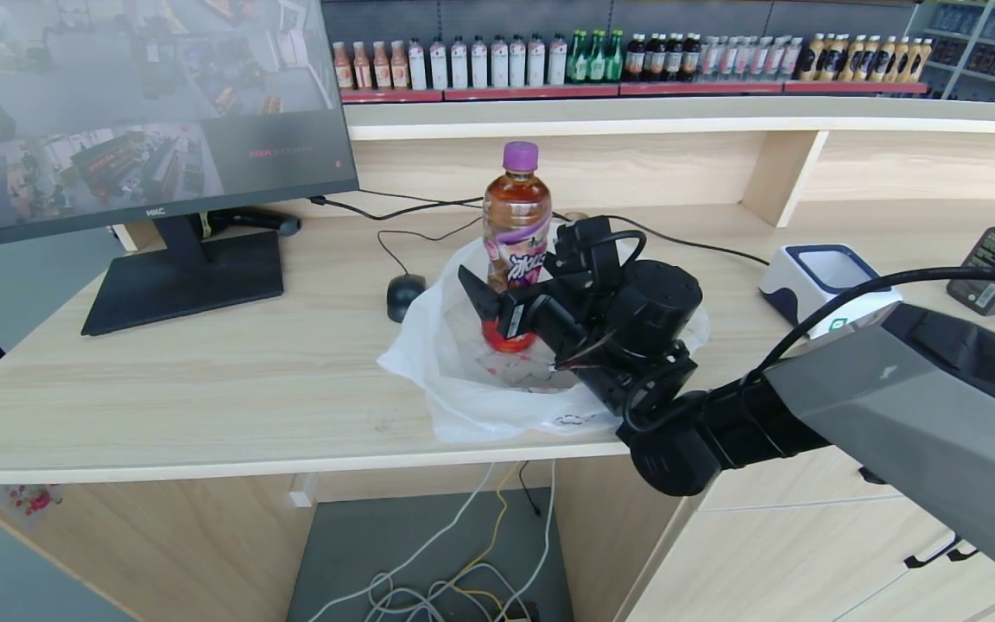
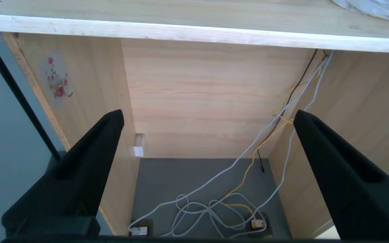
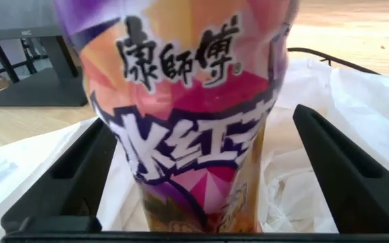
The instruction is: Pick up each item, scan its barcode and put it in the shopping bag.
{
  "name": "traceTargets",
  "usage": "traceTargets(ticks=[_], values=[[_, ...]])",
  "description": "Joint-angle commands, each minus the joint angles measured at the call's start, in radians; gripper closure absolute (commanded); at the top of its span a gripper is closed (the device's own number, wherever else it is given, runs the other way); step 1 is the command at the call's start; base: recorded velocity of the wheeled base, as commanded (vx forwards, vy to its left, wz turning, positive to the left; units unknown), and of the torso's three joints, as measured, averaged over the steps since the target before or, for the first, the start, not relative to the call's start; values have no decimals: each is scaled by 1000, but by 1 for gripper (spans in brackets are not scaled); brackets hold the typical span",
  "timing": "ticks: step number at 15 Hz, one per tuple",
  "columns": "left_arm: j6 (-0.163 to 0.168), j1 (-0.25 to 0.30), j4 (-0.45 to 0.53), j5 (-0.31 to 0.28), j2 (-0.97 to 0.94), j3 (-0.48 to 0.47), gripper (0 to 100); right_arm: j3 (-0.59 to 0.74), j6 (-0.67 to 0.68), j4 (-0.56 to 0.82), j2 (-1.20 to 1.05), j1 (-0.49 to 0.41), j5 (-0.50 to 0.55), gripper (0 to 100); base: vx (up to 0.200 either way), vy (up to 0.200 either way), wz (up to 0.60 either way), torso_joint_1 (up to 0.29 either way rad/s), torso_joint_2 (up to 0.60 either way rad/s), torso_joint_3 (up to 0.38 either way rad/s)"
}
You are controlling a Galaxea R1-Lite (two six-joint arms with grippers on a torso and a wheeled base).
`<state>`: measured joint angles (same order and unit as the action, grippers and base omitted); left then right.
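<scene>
Count on your counter: one bottle, one shopping bag, one scanner. The bottle stands upright inside the open bag, purple cap up. Your right gripper sits at the bottle's lower half, fingers spread, one on each side. Your left gripper hangs below the counter edge, fingers spread wide, nothing between them.

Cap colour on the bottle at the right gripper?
Purple. The bottle cap shows best in the head view.
</scene>
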<state>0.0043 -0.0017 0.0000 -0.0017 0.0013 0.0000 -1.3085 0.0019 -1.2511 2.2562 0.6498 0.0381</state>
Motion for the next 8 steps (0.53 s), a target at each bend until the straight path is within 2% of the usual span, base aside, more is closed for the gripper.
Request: traceTargets(ticks=[1,5,8], values=[[0,0,0,0,0,0,0,31,0,-13,-20,1,0,0,0,0,0,0,0,0],[0,0,0,0,0,0,0,117,0,-83,-38,-2,0,0,0,0,0,0,0,0],[0,0,0,0,0,0,0,232,0,-163,-66,-2,-1,0,0,0,0,0,0,0]])
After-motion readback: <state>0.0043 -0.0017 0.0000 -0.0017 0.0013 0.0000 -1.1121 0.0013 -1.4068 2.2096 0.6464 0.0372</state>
